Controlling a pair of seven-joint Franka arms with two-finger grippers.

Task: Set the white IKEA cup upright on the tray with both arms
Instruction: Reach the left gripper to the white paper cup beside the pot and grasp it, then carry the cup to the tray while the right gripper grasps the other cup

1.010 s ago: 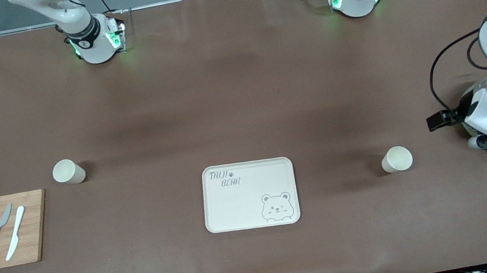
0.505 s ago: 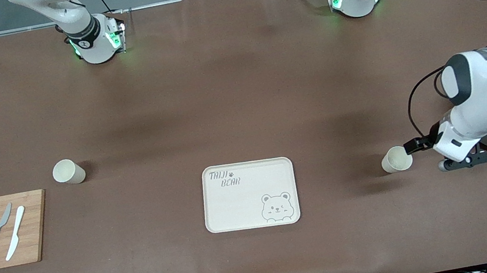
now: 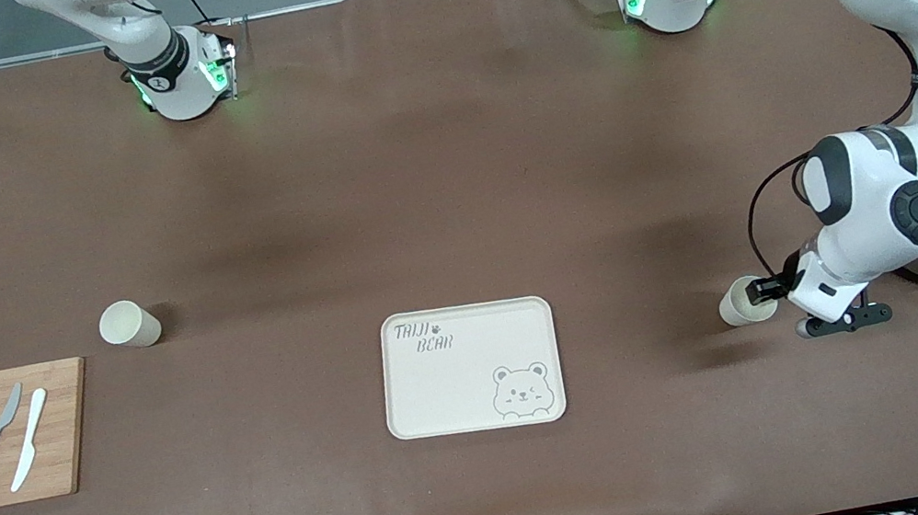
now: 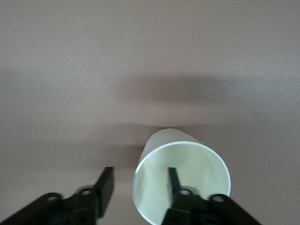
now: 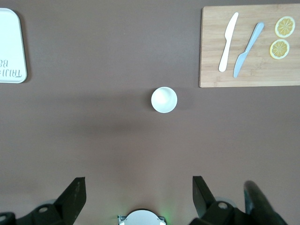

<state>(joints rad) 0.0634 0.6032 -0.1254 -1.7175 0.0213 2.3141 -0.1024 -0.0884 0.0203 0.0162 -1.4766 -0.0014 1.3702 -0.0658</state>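
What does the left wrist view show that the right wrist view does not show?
Only the left wrist view: the left hand at a white cup, one finger inside its rim, the other outside.

Only the right wrist view: the open right hand high over another white cup, the cutting board with two knives and lemon slices, and the tray's edge.

Both: brown table.
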